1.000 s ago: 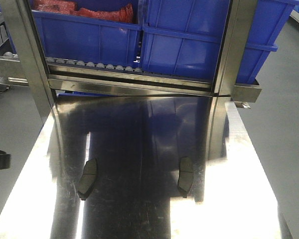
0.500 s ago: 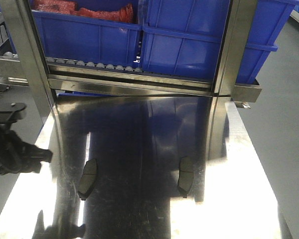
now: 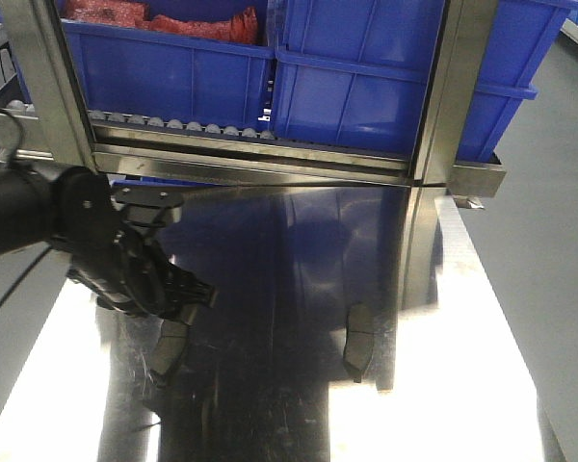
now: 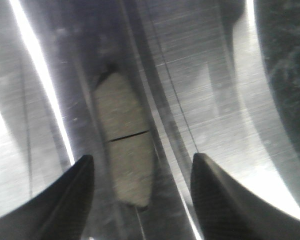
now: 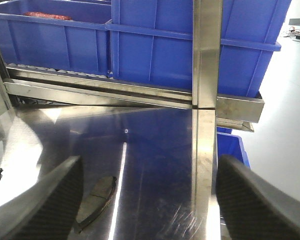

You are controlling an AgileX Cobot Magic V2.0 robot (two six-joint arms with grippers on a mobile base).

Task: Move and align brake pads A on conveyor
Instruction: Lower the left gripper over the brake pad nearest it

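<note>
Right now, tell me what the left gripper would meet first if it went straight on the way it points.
Probably the steel tabletop: the open left gripper points down, fingers straddling a brake pad, so the tips would land either side with the pad in the gap. Height is unclear.

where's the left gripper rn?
Front view: left gripper is over the left side of the steel tabletop, above the left brake pad. Its wrist view shows that pad between its open fingers.

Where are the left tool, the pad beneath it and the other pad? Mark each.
left tool (image 4: 141,160): left wrist view, midway between fingertips.
pad beneath it (image 4: 119,107): left wrist view, face above the groove.
other pad (image 3: 357,339): front view, its middle.
</note>
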